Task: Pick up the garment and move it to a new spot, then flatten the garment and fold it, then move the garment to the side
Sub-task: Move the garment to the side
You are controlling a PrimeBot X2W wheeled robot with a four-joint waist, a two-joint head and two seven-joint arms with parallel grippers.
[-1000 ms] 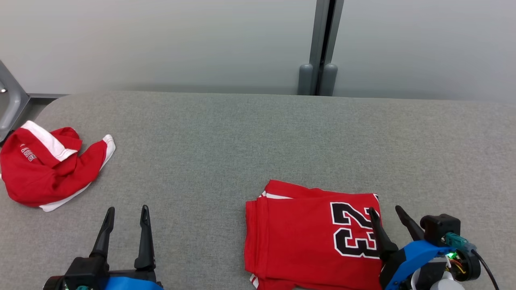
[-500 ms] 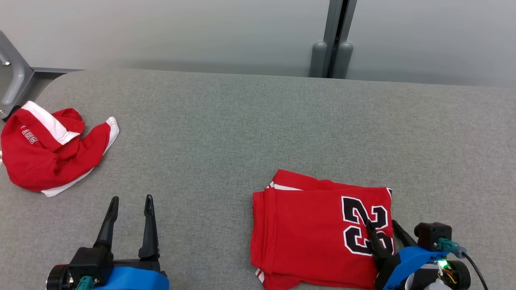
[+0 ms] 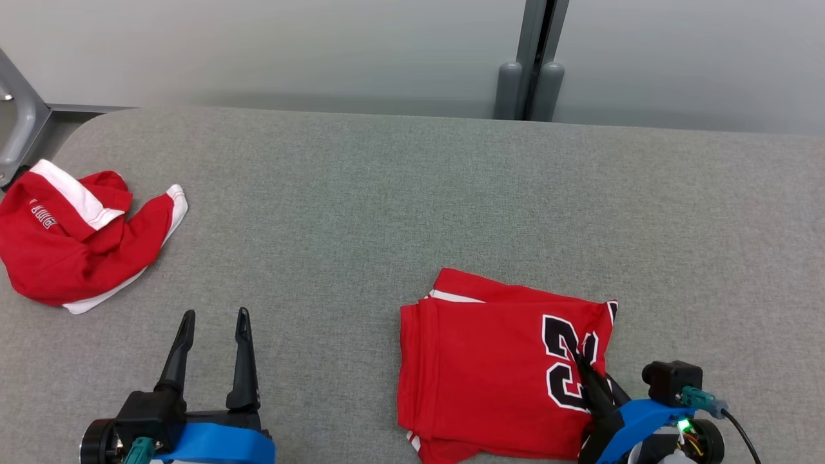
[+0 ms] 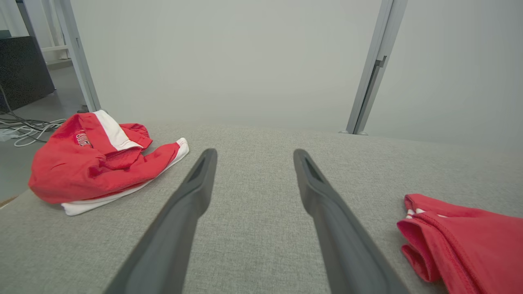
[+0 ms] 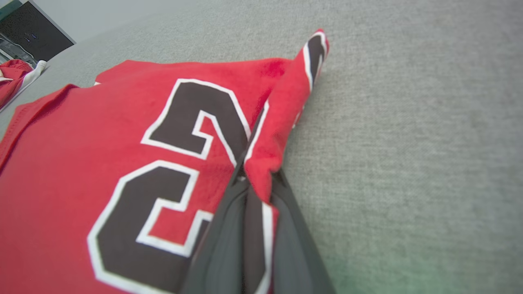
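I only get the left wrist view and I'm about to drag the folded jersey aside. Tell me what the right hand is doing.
Observer: The right hand is shut on the right edge of the folded jersey.
Operator: Say exactly where on that edge.
Observer: Beside the black number. In the right wrist view a ridge of red cloth is pinched between the fingers.
Operator: Describe the cloth beyond the pinch.
Observer: The far right corner is pulled up into a peak off the grey table.
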